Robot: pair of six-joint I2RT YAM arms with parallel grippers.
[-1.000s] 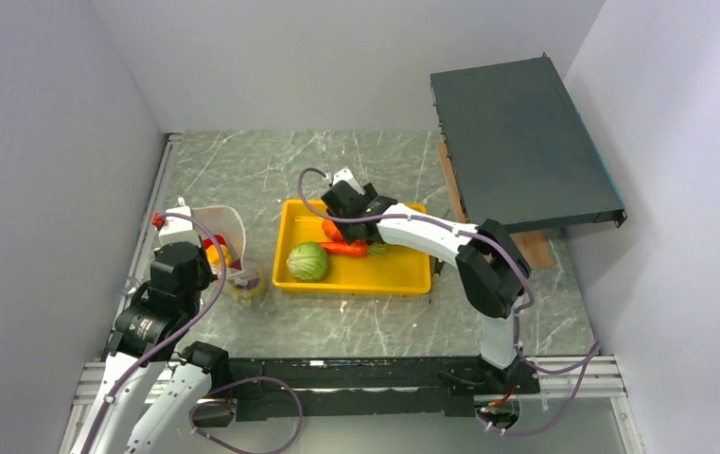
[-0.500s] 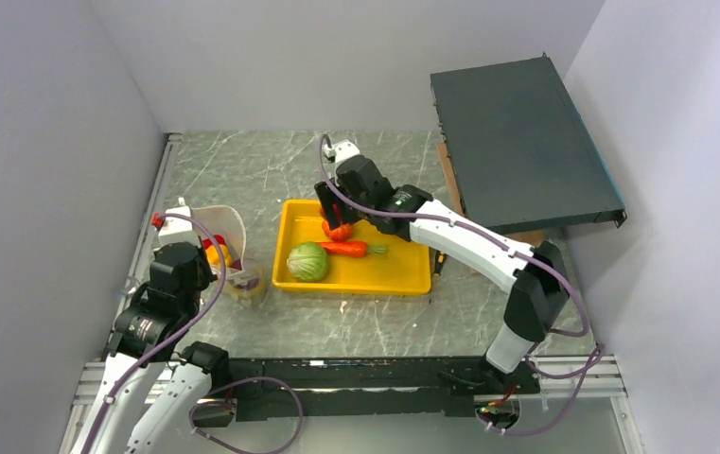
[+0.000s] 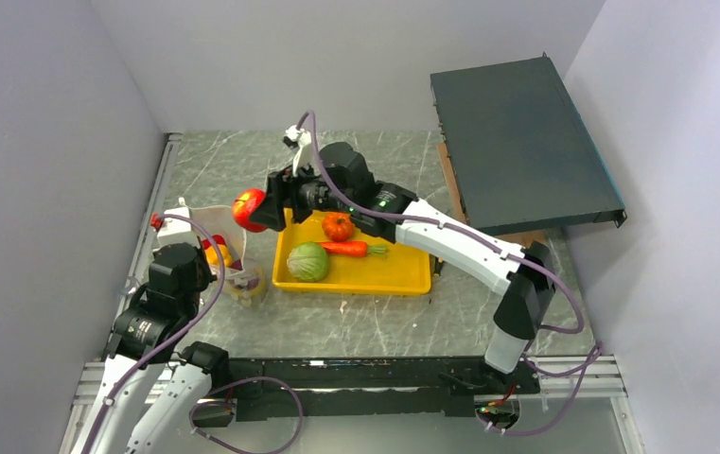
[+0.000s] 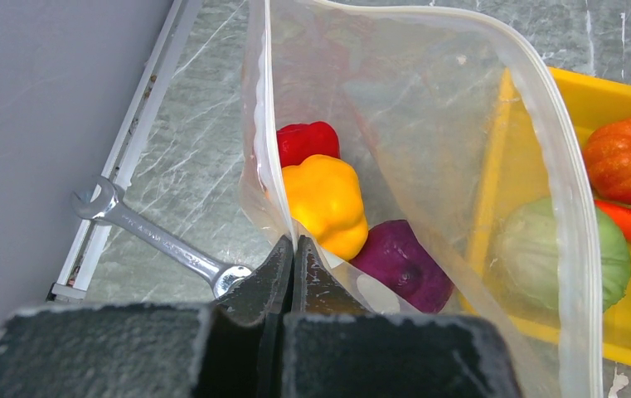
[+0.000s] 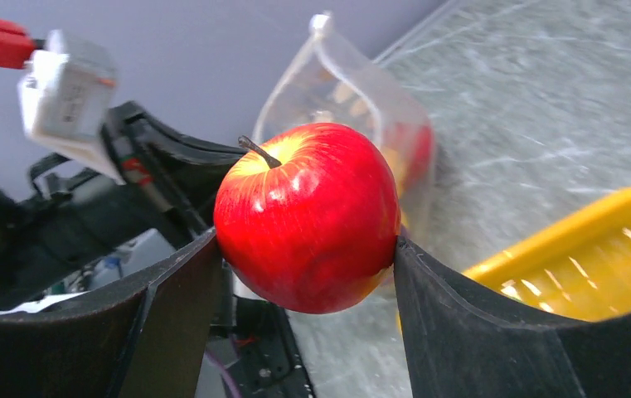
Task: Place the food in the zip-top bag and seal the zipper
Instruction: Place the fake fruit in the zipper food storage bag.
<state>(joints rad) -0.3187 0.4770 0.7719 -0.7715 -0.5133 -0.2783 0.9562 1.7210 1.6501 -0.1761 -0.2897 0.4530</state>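
The right pincer [image 5: 302, 249] stood wide, clamped on the red apple [image 5: 308, 220] and raised clear of the worktop [image 3: 242, 161] just past the upper-left corner of the yellow tray [image 3: 403, 281]. In the overhead view the zip-top bag [image 4: 428, 124] lay down-left of the apple, mouth up, near but not beneath it. The left pincer [image 4: 293, 259] was fully closed on the bag's rim, holding it open. A yellow pepper [image 4: 324, 199] and purple onion [image 4: 399, 265] sat inside. A second before, the right pincer was low over the tray; it had since lifted and swung left.
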